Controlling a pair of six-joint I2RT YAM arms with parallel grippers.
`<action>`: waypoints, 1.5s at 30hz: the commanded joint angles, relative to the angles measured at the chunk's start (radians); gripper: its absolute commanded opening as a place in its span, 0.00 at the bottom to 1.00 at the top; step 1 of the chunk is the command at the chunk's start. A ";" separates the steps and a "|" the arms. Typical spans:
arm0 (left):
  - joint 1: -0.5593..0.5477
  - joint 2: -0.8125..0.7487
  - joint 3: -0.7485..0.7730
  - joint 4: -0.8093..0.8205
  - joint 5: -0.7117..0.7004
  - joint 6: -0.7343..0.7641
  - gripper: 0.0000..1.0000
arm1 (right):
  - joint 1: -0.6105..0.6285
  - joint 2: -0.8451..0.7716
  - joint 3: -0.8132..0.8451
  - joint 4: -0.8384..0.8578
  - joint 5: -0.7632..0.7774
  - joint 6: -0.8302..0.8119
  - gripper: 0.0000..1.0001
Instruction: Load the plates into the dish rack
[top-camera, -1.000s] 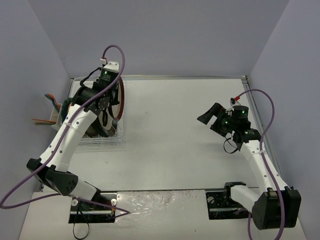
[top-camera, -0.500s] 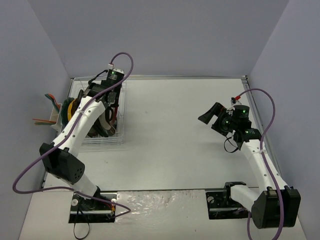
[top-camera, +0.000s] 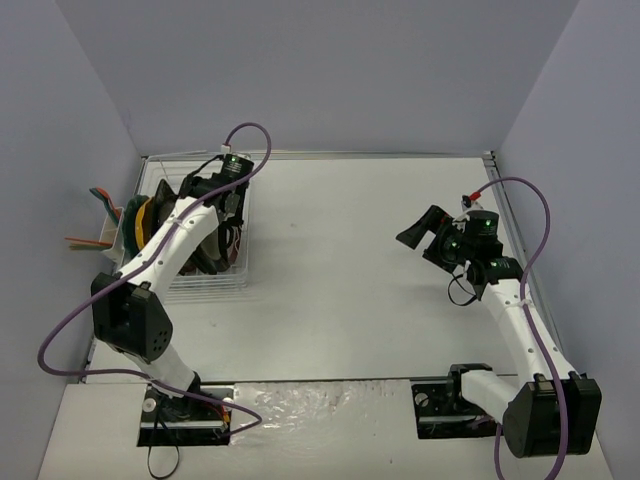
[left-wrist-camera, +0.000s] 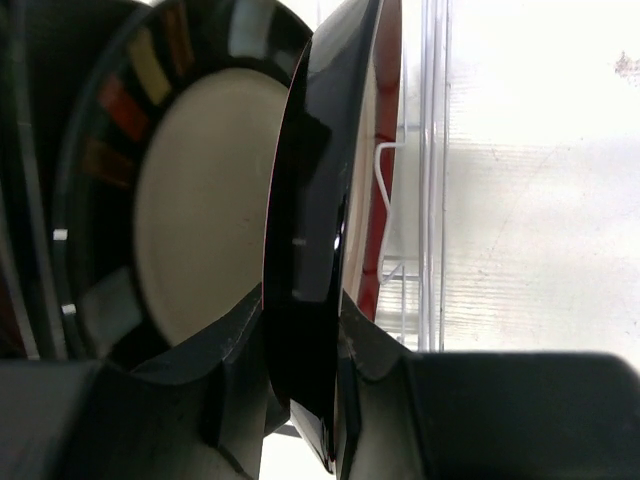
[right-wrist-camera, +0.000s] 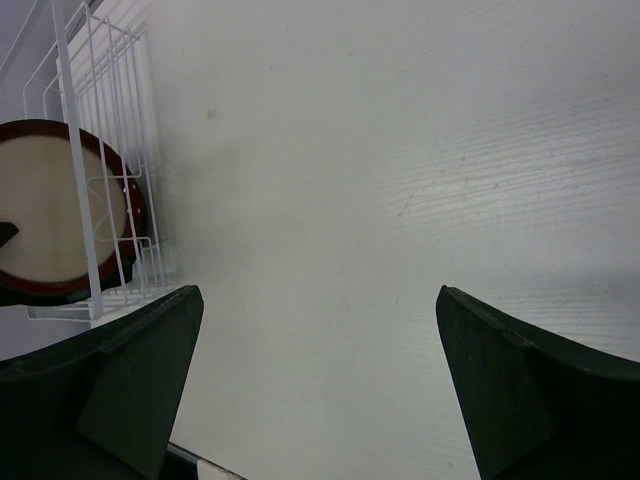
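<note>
Left arm swung farther over white wire dish rack. Left gripper pinches red-rimmed round plate; right gripper spread wide, empty.

Overhead camera spans the table; close wrist views share the dish rack.

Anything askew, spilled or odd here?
Nothing stands out. Plates stand on edge in the rack; the left claw grips the red-rimmed plate there, upright; the right claw hangs open over the table.
</note>
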 joint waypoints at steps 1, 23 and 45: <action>0.017 -0.036 0.011 0.106 -0.048 -0.034 0.10 | -0.008 -0.007 0.022 0.030 -0.008 -0.021 1.00; 0.022 -0.384 0.104 0.078 0.080 0.025 0.77 | -0.010 -0.023 0.168 -0.011 -0.029 -0.140 1.00; -0.012 -1.111 -0.278 -0.228 -0.058 -0.121 0.94 | 0.003 -0.283 0.456 -0.180 0.235 -0.427 1.00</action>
